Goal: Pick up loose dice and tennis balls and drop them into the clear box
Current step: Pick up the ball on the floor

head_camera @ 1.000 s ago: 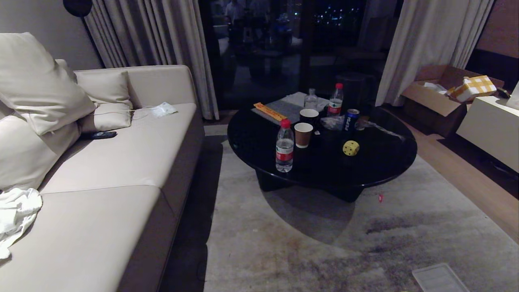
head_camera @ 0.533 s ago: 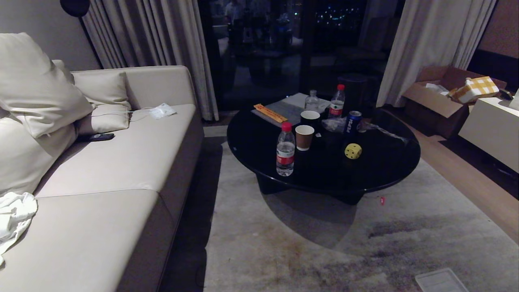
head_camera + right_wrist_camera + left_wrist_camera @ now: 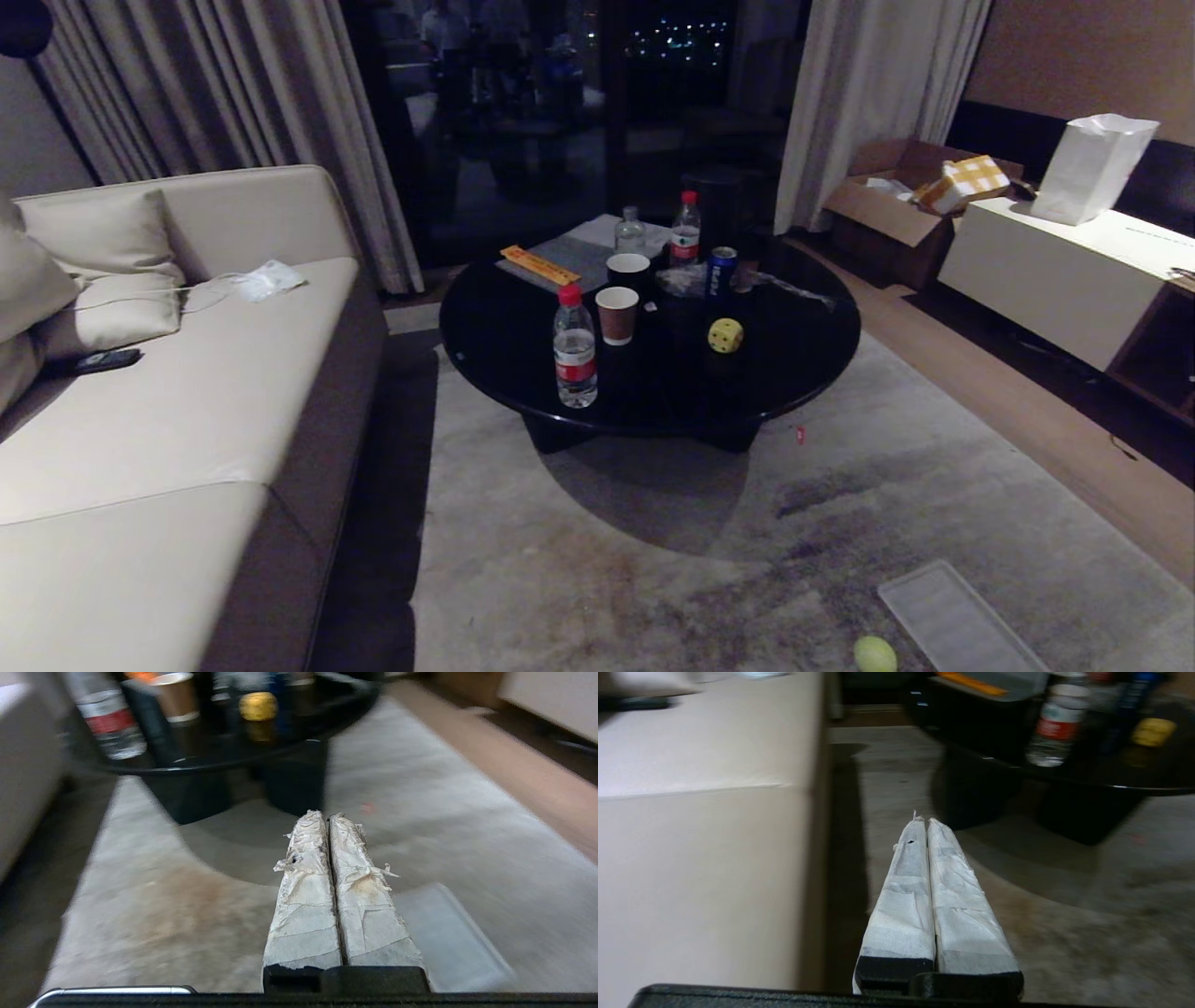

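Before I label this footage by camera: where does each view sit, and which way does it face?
Head view: high, looking down at the round black table, sofa and rug; no arms show.
Left wrist view: behind the shut left gripper, low, facing sofa edge and table.
Right wrist view: behind the shut right gripper, low, facing rug and table.
All three share the yellow die on the table.

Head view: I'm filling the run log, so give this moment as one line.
yellow die: on black table | tennis ball: on rug beside clear lid | left gripper: shut, empty | right gripper: shut, empty
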You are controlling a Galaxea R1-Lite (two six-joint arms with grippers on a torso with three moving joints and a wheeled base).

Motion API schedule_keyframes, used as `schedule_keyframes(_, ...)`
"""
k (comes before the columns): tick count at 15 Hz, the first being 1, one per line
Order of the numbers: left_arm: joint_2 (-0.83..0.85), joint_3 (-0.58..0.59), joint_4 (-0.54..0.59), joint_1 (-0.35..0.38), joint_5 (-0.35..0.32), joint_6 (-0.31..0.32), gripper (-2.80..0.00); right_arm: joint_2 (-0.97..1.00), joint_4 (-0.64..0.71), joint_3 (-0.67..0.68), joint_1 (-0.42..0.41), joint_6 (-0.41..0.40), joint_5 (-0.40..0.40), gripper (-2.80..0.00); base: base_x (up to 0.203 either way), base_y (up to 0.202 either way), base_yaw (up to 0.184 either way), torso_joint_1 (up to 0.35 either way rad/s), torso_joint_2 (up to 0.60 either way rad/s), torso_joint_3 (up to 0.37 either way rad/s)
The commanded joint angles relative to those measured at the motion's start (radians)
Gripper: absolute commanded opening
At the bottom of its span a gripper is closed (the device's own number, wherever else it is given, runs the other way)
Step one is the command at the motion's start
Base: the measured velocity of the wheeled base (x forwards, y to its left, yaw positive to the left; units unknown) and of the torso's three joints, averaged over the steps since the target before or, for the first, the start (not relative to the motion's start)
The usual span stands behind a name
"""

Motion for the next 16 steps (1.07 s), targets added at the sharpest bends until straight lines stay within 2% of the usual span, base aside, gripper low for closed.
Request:
schedule_keyframes(1, 0.002, 0.002, 0.000, 0.000, 0.001, 0.001, -2.80, 0.001, 0.000, 0.009, 0.000, 0.000, 0.001, -2.80, 0.001, 0.009, -0.163, 0.002, 0.01, 0.005)
schedule_keyframes(13, 0.002, 0.002, 0.000, 0.000, 0.001, 0.001, -2.80, 0.001, 0.000, 0.009, 0.000, 0.002, 0.001, -2.80, 0.001, 0.011, -0.163, 0.002, 0.00, 0.002)
schedule_keyframes(16, 0.002, 0.002, -0.002, 0.000, 0.002, -0.002, -2.80, 0.001, 0.000, 0.009, 0.000, 0.002, 0.001, -2.80, 0.000, 0.005, -0.074, 0.002, 0.00, 0.001)
